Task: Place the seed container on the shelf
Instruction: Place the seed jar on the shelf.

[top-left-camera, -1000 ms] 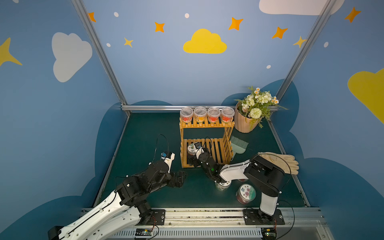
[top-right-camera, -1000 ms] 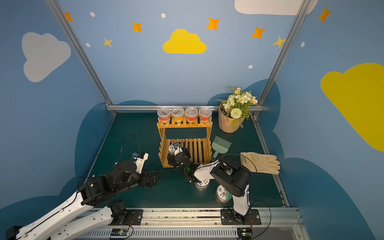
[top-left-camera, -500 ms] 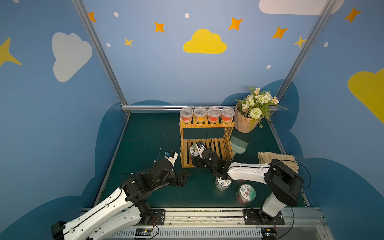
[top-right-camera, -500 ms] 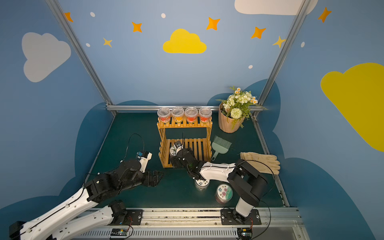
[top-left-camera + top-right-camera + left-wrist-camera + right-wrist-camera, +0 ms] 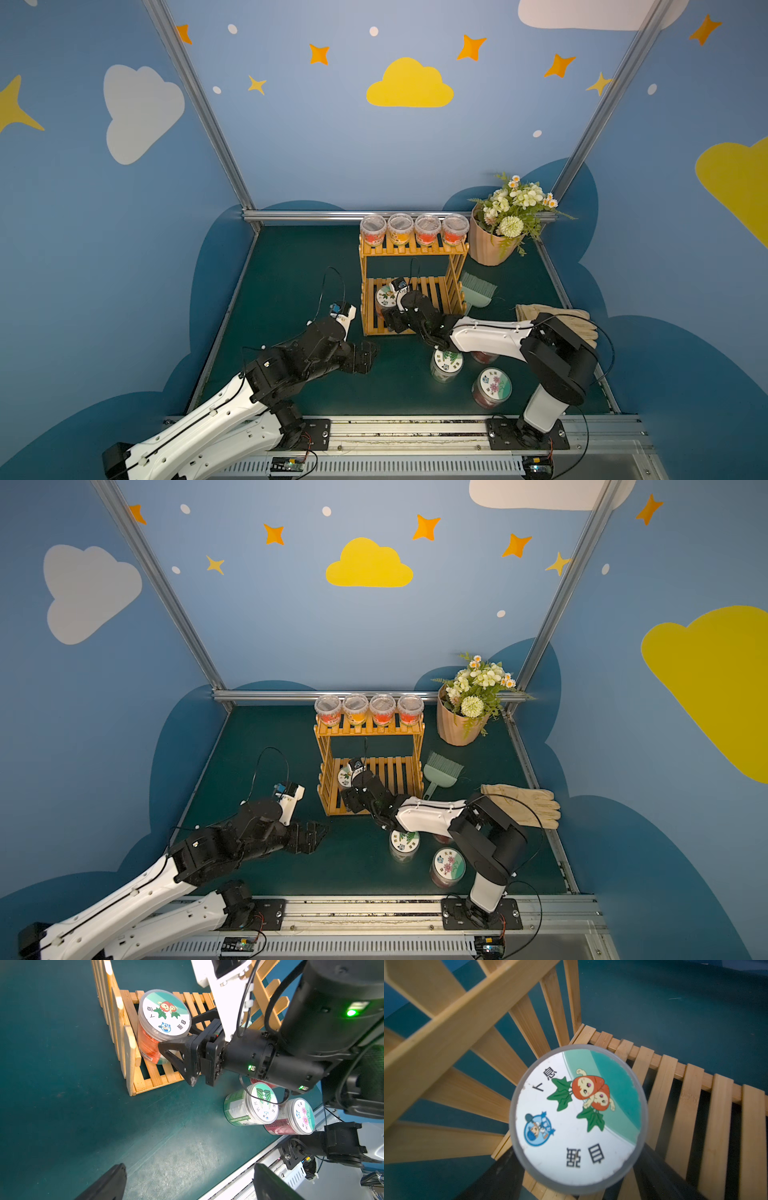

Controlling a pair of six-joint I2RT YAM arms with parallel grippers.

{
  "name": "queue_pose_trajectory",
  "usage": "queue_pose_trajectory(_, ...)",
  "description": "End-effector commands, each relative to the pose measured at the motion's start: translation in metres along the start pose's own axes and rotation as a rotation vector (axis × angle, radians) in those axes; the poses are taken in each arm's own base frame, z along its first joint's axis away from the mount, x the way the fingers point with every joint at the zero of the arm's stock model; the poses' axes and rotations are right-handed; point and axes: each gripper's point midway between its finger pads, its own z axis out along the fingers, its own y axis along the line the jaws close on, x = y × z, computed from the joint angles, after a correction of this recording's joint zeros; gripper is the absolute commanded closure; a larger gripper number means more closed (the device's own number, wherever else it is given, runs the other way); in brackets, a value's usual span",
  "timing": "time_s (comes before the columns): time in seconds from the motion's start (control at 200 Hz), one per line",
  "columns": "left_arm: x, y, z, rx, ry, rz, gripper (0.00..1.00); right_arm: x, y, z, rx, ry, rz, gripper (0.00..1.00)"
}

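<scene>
The seed container is a clear jar of orange-red seeds with a white and teal cartoon lid. It stands at the left end of the lower tier of the wooden shelf. My right gripper reaches in from the front, and its black fingers straddle the jar's lower wall closely. The lid hides whether they press on it. My left gripper hovers open and empty over the mat, left of the shelf's front.
Several clear cups line the shelf's top tier. A green jar and a maroon jar stand under the right arm. A flowerpot, a green brush and gloves lie to the right.
The right arm's elbow has swung out to the right and dropped while its fingers stayed at the jar and drew closer together. The left arm has crept forward toward the shelf.
</scene>
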Motion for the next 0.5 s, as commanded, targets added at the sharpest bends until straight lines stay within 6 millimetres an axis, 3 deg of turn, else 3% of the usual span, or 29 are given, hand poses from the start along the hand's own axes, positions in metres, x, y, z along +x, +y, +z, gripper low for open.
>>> queue_pose_trajectory(0.0, -0.006, 0.002, -0.006, -0.010, -0.025, 0.014, 0.00, -0.025, -0.005, 0.004, 0.024, -0.066, 0.038, 0.20)
queue_pose_trajectory(0.496, -0.014, 0.002, -0.009, -0.012, -0.059, 0.006, 0.00, -0.031, -0.007, 0.030, 0.027, -0.137, 0.069, 0.23)
